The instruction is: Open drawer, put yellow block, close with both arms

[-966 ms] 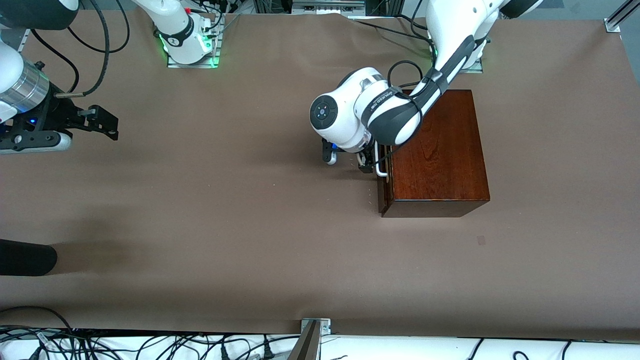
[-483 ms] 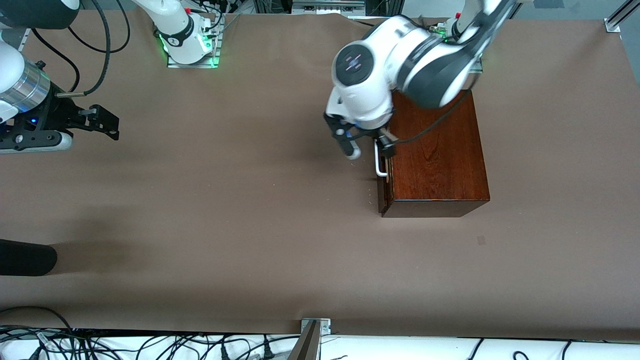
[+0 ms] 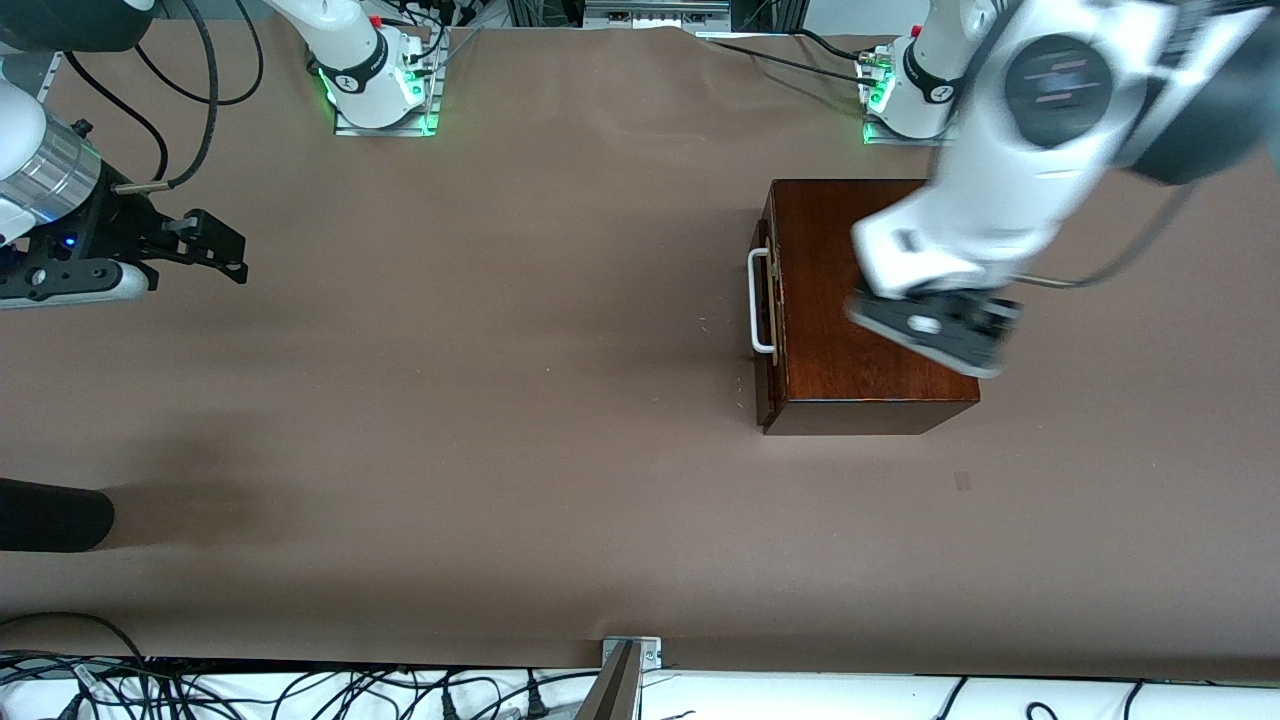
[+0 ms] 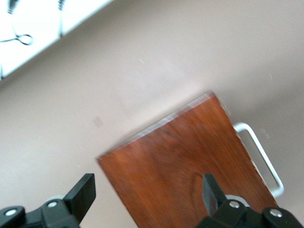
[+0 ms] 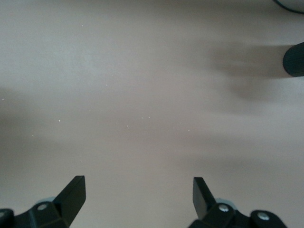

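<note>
The dark reddish-brown wooden box (image 3: 865,300) stands toward the left arm's end of the table. The drawer (image 3: 766,300) is pushed in flush, so only its dark front and white bar handle (image 3: 757,300) show; its pale tray is hidden. The yellow block is out of view in every frame. My left gripper (image 3: 940,335) is open and empty, up in the air over the box top; the left wrist view shows it (image 4: 147,190) over the box (image 4: 190,161) and handle (image 4: 261,154). My right gripper (image 3: 215,245) is open and empty over bare table at the right arm's end, waiting; it also shows in the right wrist view (image 5: 137,190).
A dark rounded object (image 3: 50,515) lies at the table edge at the right arm's end, nearer the front camera, and also shows in the right wrist view (image 5: 294,59). Cables (image 3: 300,690) and a metal bracket (image 3: 630,655) line the front edge.
My left arm has come off the drawer handle, risen and swung over the box toward its own end of the table. The drawer stays shut. The right arm has barely moved.
</note>
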Controlling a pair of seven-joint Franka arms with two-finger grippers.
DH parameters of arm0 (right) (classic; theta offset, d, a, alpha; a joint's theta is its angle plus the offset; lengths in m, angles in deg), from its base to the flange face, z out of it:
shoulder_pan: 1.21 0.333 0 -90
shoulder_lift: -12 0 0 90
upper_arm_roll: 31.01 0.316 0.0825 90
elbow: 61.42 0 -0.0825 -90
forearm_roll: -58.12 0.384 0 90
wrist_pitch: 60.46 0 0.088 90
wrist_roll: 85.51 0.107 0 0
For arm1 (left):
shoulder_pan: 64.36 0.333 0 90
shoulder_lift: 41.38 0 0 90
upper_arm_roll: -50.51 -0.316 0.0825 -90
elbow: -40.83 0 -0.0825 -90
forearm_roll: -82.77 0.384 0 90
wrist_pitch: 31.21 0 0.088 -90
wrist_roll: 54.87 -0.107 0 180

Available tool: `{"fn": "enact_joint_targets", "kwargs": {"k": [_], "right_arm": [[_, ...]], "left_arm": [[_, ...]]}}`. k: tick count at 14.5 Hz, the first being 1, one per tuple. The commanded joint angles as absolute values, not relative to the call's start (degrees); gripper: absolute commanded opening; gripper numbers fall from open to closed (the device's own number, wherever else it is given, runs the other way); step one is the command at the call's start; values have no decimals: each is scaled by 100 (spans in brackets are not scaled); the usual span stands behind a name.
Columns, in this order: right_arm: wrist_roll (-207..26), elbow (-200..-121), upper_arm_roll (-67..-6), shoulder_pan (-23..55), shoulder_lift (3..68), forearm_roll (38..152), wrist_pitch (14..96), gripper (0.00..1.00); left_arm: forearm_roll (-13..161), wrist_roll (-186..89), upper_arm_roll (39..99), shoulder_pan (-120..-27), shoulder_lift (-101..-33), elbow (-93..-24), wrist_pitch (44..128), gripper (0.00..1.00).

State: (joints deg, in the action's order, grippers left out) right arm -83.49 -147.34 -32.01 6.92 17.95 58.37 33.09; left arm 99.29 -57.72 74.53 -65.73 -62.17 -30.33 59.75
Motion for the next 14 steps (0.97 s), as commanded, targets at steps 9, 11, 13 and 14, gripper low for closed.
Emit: {"fn": "enact_joint_targets", "kwargs": {"k": [9, 11, 13, 14], "right_arm": [[-8393, -14685, -3171, 643, 1754, 5891, 3288, 100], [-8393, -14685, -3163, 652, 1745, 5891, 3253, 100], [-8393, -14685, -3163, 652, 1745, 5891, 3253, 100], [-8393, -14685, -3163, 652, 1745, 5899, 3244, 100]], "left_arm": [[8435, -4995, 5589, -6576, -4429, -4704, 5835, 100], [7999, -4933, 5422, -6585, -4192, -5039, 5940, 100], [7899, -4933, 5149, -6647, -4129, -5101, 6002, 100], [7908, -4933, 5148, -6647, -4129, -5093, 6002, 100]]}}
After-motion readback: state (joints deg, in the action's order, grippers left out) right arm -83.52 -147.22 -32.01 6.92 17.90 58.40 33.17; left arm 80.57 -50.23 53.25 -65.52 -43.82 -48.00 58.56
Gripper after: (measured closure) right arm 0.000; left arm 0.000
